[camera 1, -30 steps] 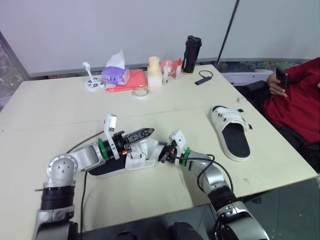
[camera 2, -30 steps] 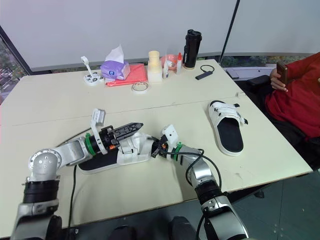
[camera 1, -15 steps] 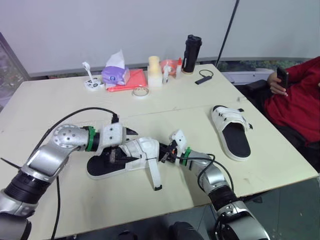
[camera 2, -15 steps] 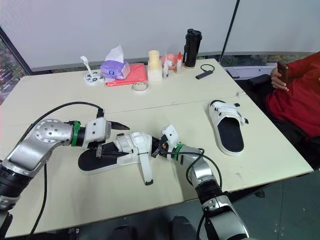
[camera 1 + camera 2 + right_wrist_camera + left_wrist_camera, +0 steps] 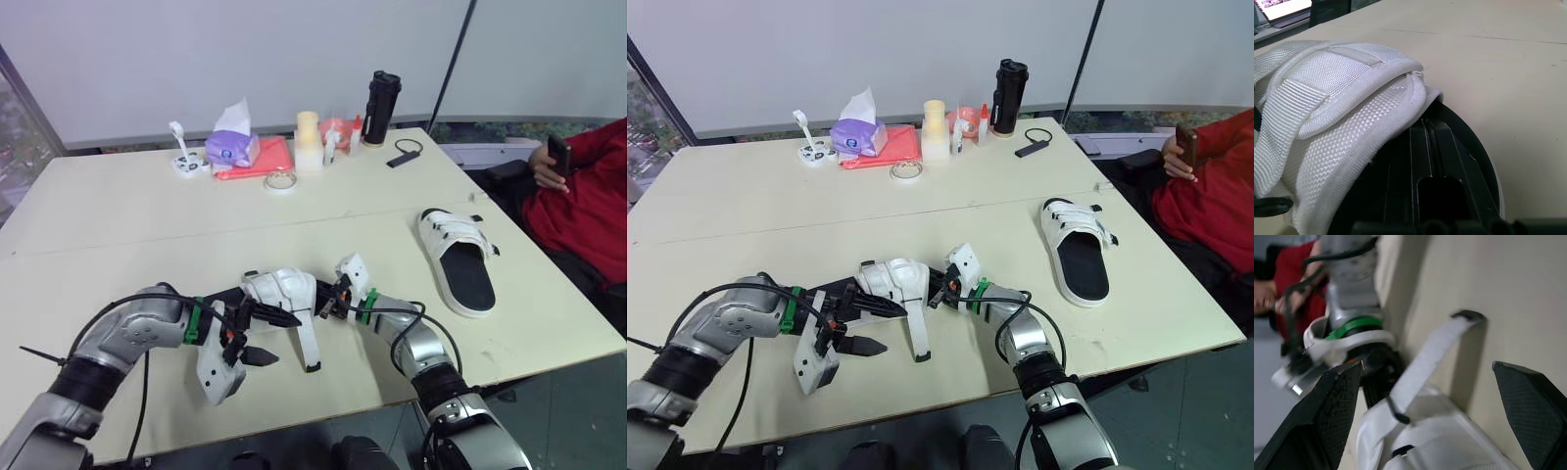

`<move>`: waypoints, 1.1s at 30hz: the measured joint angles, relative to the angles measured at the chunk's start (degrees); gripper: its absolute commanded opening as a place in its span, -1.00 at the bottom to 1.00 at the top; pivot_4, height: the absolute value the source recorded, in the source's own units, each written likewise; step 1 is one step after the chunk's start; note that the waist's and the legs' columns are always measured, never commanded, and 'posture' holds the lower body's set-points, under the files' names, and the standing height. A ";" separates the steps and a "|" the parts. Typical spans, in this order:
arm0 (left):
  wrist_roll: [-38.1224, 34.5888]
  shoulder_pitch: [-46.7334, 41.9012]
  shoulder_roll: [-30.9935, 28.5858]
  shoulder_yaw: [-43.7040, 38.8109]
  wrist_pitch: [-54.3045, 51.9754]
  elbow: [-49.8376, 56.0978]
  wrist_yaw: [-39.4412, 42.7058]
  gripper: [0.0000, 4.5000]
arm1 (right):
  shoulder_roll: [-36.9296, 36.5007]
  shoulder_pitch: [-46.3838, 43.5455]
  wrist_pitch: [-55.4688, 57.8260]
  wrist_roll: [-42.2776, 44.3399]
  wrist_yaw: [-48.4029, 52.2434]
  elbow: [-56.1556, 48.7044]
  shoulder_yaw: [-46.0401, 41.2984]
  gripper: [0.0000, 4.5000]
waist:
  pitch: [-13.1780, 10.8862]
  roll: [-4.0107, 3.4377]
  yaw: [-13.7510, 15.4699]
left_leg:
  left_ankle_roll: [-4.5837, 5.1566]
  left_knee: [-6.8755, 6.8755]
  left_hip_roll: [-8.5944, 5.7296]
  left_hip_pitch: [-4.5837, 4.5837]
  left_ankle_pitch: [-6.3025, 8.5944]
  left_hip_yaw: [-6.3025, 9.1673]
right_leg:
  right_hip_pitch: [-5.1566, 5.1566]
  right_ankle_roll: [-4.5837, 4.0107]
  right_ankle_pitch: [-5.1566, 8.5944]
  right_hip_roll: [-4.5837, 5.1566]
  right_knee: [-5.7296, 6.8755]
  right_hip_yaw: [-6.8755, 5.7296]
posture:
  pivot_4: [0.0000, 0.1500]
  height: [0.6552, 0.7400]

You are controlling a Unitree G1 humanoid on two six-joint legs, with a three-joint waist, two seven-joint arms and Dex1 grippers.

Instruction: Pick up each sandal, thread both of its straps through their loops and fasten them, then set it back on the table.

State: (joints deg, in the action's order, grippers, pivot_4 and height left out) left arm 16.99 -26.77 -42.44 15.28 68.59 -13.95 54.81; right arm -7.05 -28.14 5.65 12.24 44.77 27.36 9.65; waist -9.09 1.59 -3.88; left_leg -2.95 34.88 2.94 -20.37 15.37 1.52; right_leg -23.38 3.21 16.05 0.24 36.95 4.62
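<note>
Sandal [image 5: 282, 292] between left pincer [image 5: 281, 339] and right pincer [image 5: 328, 302]; second sandal [image 5: 457, 260] apart.

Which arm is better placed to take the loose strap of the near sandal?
Left. The left hand is open and faces the loose strap, which shows between its fingers in the left wrist view. The right hand sits against the sandal itself.

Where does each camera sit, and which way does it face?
Head stereo pair: on the head, facing forward and down over the table; left arm and right arm show.
Left wrist: along the open left gripper at the loose strap of the near sandal.
Right wrist: close against that sandal's white upper.
Both wrist views share the sandal.
</note>
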 measured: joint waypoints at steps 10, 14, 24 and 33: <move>19.33 -2.20 5.58 -0.16 4.16 -4.97 -15.29 0.96 | -0.17 0.19 0.01 0.00 -0.09 0.01 -0.31 -1.00 | 0.08 -0.11 0.08 | 0.04 0.12 -0.05 0.05 0.02 0.04 | 0.18 0.08 0.00 -0.23 0.06 -0.03 | 1.00 1.00; 22.43 -2.18 6.99 0.97 1.99 -3.92 -19.18 0.96 | -0.17 0.27 0.02 0.00 -0.19 0.01 -0.38 -1.00 | 0.10 -0.12 0.11 | 0.04 0.13 -0.06 0.05 0.02 0.05 | 0.22 0.11 0.01 -0.24 0.07 -0.05 | 1.00 1.00; 27.98 -2.80 8.93 5.70 -2.37 -2.96 -25.98 -0.84 | -0.11 0.26 0.02 0.00 -0.23 0.01 -0.30 -1.00 | 0.15 -0.19 0.07 | 0.04 0.14 -0.08 0.05 0.02 0.08 | 0.23 0.14 0.00 -0.34 0.08 -0.06 | 1.00 1.00; 23.23 -2.58 8.82 5.82 -3.35 -1.81 -32.82 -0.98 | -0.08 0.24 0.02 0.00 -0.28 0.01 -0.23 -1.00 | 0.15 -0.19 0.06 | 0.04 0.14 -0.06 0.05 0.02 0.10 | 0.23 0.15 -0.01 -0.34 0.10 -0.07 | 1.00 1.00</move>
State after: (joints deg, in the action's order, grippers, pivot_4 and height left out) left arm 40.22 -29.35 -33.62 21.09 65.25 -15.76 21.99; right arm -7.14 -27.90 5.67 12.23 44.49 27.37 9.43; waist -8.93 1.39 -3.82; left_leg -2.91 35.02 2.88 -20.32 15.39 1.62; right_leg -23.15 3.37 16.04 -0.10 37.05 4.55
